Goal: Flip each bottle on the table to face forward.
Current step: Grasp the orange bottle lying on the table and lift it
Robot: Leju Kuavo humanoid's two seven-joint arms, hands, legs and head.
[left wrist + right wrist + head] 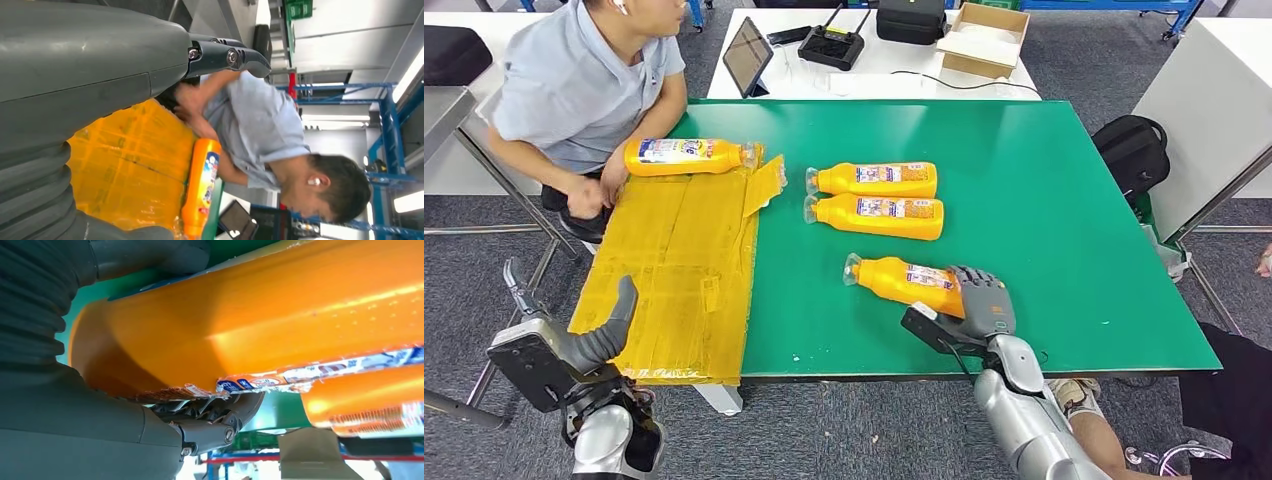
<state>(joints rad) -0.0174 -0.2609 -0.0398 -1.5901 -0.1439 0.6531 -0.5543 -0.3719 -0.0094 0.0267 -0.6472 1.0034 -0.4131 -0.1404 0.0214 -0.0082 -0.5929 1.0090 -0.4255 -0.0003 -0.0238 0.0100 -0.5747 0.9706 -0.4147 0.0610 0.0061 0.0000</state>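
Your nearest bottle [904, 283] lies on its side on the green table [1064, 230], near its front edge, with your right hand [981, 302] wrapped around its base. Two bottles [876, 198] lie just behind it. Your left hand [589, 340] hangs empty, fingers apart, off the table's front-left corner.

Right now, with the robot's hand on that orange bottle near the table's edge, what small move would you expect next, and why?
Probably a lift of the bottle off the table, toward the left hand. The right hand wraps around the bottle's base end as it lies on its side on the green table, and the right wrist view shows its label facing up. That is only my guess.
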